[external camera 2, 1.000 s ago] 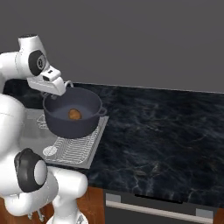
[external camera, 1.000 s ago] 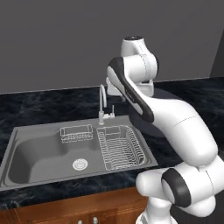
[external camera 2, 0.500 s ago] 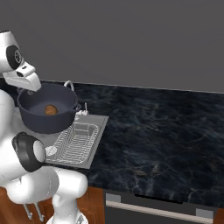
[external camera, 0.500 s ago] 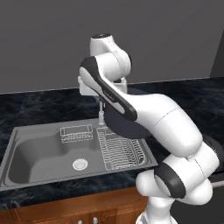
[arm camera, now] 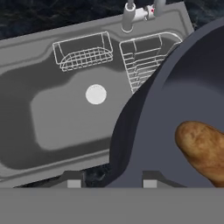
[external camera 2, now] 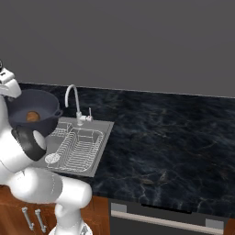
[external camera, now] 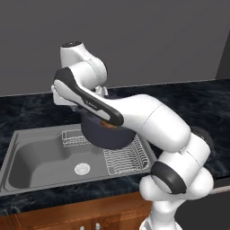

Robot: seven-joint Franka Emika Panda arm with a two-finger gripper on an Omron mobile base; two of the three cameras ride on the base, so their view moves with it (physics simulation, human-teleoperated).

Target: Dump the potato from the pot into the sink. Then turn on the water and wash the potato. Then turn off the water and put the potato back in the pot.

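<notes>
I have my gripper clamped on the left rim of the pot, carrying it above the sink with the potato inside, ready to tip out.

Evenly and softly lit from above, rather dim against the grey wall. Soft shading inside the sink and pot, no hard shadows. Faint sheen on the dark worktop. Slightly coarse, rendered look; no blur or edge distortion.
</notes>
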